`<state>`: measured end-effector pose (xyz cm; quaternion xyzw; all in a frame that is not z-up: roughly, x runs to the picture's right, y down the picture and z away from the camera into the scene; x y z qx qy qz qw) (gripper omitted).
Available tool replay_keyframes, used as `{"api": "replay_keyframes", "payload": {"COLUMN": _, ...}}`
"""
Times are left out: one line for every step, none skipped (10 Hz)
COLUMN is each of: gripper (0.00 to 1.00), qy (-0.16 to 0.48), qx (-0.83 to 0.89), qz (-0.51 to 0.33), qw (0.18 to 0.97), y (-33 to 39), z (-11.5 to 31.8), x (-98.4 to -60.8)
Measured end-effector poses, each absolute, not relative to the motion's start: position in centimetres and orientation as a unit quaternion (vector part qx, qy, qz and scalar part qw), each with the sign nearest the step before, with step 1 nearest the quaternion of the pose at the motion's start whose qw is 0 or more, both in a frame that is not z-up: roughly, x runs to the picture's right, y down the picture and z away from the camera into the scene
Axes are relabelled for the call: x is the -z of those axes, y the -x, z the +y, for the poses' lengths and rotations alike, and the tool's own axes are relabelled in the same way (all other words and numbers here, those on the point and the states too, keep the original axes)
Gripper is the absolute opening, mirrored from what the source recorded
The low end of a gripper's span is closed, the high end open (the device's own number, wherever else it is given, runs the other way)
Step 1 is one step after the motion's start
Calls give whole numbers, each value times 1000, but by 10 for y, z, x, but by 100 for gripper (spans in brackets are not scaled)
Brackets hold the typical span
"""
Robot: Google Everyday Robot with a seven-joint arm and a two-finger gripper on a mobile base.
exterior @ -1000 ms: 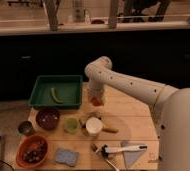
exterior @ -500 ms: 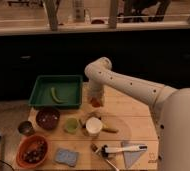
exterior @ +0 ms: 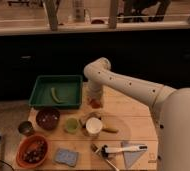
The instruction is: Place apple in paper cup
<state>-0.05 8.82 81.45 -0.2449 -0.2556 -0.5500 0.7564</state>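
My gripper (exterior: 94, 100) hangs from the white arm over the middle of the wooden table (exterior: 133, 117), pointing down. It is shut on the apple (exterior: 94, 104), a small red-orange fruit that shows at the fingertips. The paper cup (exterior: 93, 126), short and white, stands upright on the table just in front of the gripper and lower than it. The apple is behind the cup, not over its mouth.
A green tray (exterior: 63, 80) holding a curved green vegetable (exterior: 55, 95) is at the back left. A light green cup (exterior: 71, 125), dark bowl (exterior: 48, 118), grey metal cup (exterior: 25, 128), orange bowl (exterior: 32, 151), blue sponge (exterior: 66, 156), yellow-brown item (exterior: 109, 130) and brush (exterior: 119, 149) surround the cup.
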Motion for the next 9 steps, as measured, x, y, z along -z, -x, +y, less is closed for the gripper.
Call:
{"api": "replay_keyframes", "payload": {"gripper": 0, "qy": 244, "qx": 554, "qz": -259, "qw": 752, "y": 4, "z": 90, "x": -811}}
{"api": "replay_keyframes", "payload": {"gripper": 0, "qy": 243, "qx": 557, "qz": -262, "qw": 750, "y": 5, "z": 91, "x": -807}}
{"api": "replay_keyframes", "payload": {"gripper": 0, "qy": 241, "qx": 560, "qz": -267, "qw": 746, "y": 6, "z": 93, "x": -803}}
{"api": "replay_keyframes", "payload": {"gripper": 0, "qy": 234, "qx": 564, "qz": -273, "qw": 744, "y": 8, "z": 96, "x": -796}}
{"api": "replay_keyframes", "payload": {"gripper": 0, "qy": 229, "qx": 565, "qz": -277, "qw": 743, "y": 8, "z": 97, "x": -791}}
{"api": "replay_keyframes", "payload": {"gripper": 0, "qy": 224, "qx": 566, "qz": -281, "qw": 742, "y": 8, "z": 98, "x": -784}}
{"api": "replay_keyframes", "payload": {"gripper": 0, "qy": 219, "qx": 568, "qz": -285, "qw": 740, "y": 8, "z": 99, "x": -777}}
{"api": "replay_keyframes", "payload": {"gripper": 0, "qy": 217, "qx": 569, "qz": -288, "qw": 739, "y": 9, "z": 99, "x": -772}}
{"api": "replay_keyframes", "payload": {"gripper": 0, "qy": 215, "qx": 571, "qz": -291, "qw": 737, "y": 11, "z": 99, "x": -768}}
